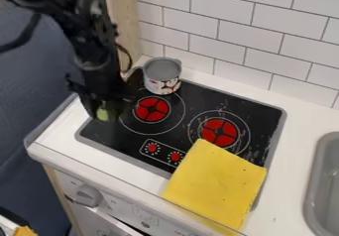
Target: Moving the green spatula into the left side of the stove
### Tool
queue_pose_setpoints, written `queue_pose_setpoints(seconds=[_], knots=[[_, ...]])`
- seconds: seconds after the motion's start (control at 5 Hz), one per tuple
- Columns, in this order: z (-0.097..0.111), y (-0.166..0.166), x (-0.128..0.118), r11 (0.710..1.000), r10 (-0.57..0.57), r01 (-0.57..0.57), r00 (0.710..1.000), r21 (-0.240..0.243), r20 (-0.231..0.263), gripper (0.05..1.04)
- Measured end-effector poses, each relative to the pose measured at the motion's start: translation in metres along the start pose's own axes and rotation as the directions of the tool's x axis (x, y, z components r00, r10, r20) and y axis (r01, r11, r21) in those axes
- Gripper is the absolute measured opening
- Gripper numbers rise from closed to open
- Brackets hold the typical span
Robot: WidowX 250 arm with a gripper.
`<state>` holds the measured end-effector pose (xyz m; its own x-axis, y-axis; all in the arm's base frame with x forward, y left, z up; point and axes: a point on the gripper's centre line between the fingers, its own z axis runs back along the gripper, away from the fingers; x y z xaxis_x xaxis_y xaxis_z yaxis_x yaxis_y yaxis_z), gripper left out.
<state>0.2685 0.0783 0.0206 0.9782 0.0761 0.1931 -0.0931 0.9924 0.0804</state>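
Pincer is hanging at the green spatula, closure indeterminable; presumably light, stiff build is favouring a mid-handle hold.

Pot on stove, sink right

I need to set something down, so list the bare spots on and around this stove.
Bare: the white counter between stove and sink, and the left burner, in front of the pot. Crowded: the stove's left edge, by the gripper and green spatula; its front right, under the yellow cloth.
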Motion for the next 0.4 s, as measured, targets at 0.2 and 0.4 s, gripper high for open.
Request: queue_pose_setpoints(seconds=[0.2,0.4], knots=[[-0.0251,-0.0008,-0.0028,0.999,-0.047,0.047,0.999,-0.025,-0.024,0.436],[-0.0334,-0.0004,-0.0005,0.998,-0.067,0.066,0.998,-0.023,-0.021,0.436]])
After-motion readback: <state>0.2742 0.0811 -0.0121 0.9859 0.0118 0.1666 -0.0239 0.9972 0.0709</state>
